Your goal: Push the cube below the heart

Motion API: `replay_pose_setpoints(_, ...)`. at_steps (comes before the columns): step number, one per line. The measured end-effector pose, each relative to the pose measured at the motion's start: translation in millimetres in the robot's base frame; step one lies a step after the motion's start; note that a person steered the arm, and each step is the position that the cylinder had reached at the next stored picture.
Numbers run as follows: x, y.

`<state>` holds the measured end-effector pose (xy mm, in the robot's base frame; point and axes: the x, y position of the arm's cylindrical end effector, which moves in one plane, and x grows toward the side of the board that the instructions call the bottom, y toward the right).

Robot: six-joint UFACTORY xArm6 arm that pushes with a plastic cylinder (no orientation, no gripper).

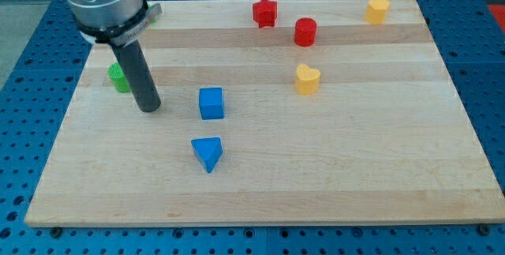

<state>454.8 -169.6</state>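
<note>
A blue cube [211, 103] sits on the wooden board left of centre. A yellow heart [307, 79] lies to its right and a little higher in the view, well apart from it. My tip [149, 108] rests on the board to the left of the blue cube, with a gap between them. The dark rod rises from the tip toward the view's top left.
A blue triangular block [207, 153] lies just below the cube. A green block [120, 77] is partly hidden behind the rod. A red star [265, 12], a red cylinder [305, 31] and a yellow block [378, 9] lie near the board's top edge.
</note>
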Motion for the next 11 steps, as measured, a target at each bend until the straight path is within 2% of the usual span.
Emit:
replay_pose_setpoints(4, 3, 135)
replay_pose_setpoints(7, -18, 121)
replay_pose_setpoints(10, -20, 203)
replay_pose_setpoints(11, -3, 217)
